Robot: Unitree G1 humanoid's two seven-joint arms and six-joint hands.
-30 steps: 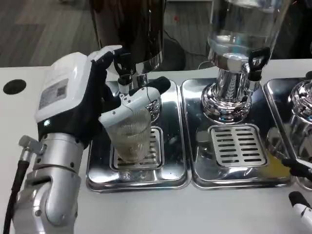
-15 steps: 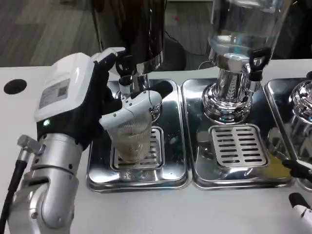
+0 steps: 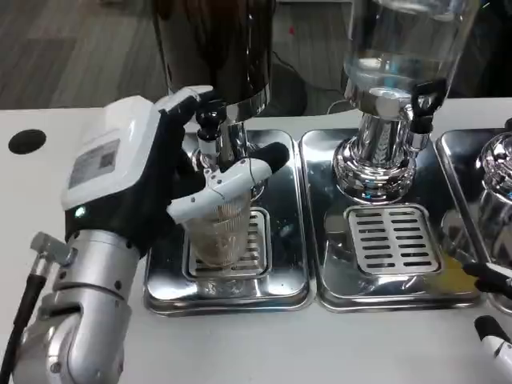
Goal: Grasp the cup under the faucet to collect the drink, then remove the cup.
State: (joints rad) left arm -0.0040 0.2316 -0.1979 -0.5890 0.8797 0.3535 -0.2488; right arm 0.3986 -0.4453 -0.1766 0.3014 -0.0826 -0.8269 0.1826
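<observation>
Fingers (image 3: 232,178) of the left hand (image 3: 152,176) are above the ribbed clear cup (image 3: 218,230), which stands on the slotted grate (image 3: 250,240) of the left drip tray (image 3: 284,272), under the black faucet (image 3: 210,120) of the dark dispenser (image 3: 216,48). The cup's left side is in view, and its rim is covered by the fingers. Whether liquid is flowing is hard to make out. The dispenser's top is cut off by the upper edge. On the middle tray (image 3: 384,292) stands a clear-tank dispenser (image 3: 404,56), also cropped above. At the table's (image 3: 320,344) right front corner only the fingertips (image 3: 490,330) of the right hand (image 3: 492,308) show, apart from one another and touching nothing
</observation>
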